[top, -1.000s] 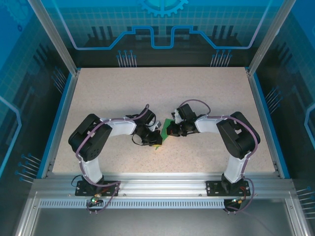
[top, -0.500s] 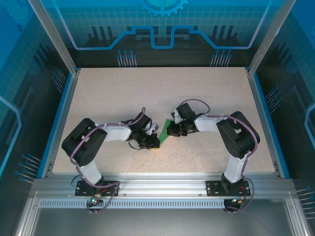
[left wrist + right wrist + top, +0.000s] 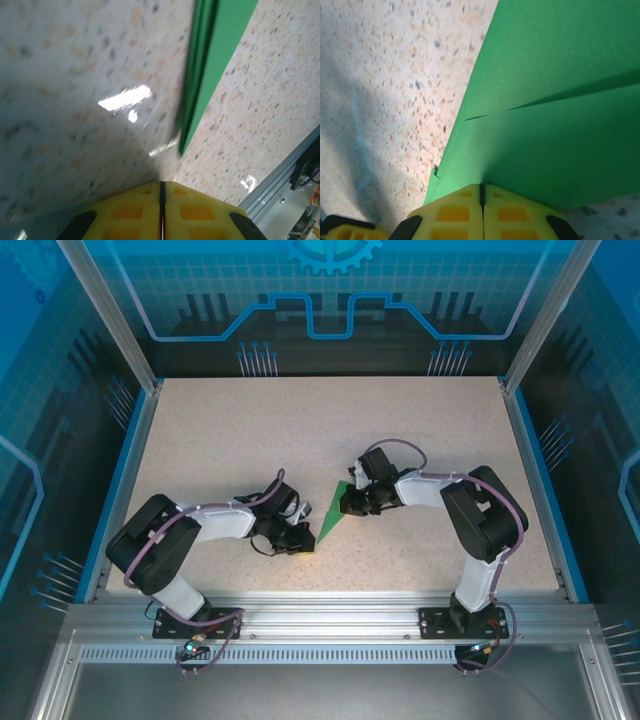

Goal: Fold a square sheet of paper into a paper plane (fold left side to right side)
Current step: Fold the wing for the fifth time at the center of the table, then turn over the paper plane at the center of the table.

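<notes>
I saw the paper plane (image 3: 328, 515) lying on the speckled table (image 3: 300, 430), mid-table between the two grippers. It was a slim, bright green dart with its point toward the near edge. Its layered folds overlapped along a straight crease. The left gripper (image 3: 161, 200) had its fingers pressed together and empty, just short of the point. The right gripper (image 3: 481, 195) was likewise closed, tips at the edge of the wide end. I could not tell whether it pinched the paper.

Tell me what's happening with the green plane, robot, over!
Left gripper shut, just short of the paper plane tip. Right gripper shut, resting on its folded layers. No obstacle seen.
</notes>
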Action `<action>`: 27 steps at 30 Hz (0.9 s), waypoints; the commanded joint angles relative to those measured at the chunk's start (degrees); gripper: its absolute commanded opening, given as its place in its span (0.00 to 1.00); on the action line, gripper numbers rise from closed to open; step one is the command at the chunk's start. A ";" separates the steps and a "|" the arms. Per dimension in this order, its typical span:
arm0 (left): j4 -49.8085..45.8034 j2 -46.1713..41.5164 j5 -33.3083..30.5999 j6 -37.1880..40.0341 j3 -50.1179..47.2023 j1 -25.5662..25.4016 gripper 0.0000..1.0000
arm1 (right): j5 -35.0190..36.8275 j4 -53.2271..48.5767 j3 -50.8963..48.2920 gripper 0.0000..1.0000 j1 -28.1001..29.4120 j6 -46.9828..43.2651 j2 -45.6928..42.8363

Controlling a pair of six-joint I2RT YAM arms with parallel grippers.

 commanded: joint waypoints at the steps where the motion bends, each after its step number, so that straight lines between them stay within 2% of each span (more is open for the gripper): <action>1: -4.08 -5.20 -2.02 -0.19 -0.30 -0.30 0.13 | 4.66 -4.69 3.19 0.14 -0.89 -2.50 -3.96; 6: -6.19 -12.44 -6.36 0.54 0.88 0.22 0.27 | 10.73 -9.64 4.65 0.34 -0.73 -3.57 -11.13; 8: -6.78 -15.13 -9.39 0.56 1.41 0.50 0.37 | 13.94 -11.79 3.76 0.40 -0.17 -2.59 -14.58; 11: -7.73 -18.24 -15.09 0.36 2.35 0.88 0.53 | 19.25 -14.63 2.22 0.54 1.81 0.99 -17.99; 17: -9.95 -21.51 -24.94 -0.48 4.07 1.82 0.67 | 26.96 -16.61 0.88 0.80 8.07 11.35 -18.16; 20: -9.62 -22.41 -26.27 -1.30 3.68 2.18 0.70 | 29.71 -17.67 3.37 0.84 10.34 14.78 -14.83; 27: -8.88 -23.91 -26.47 -1.81 1.33 2.28 0.74 | 35.29 -23.94 12.78 0.83 13.71 18.87 -5.08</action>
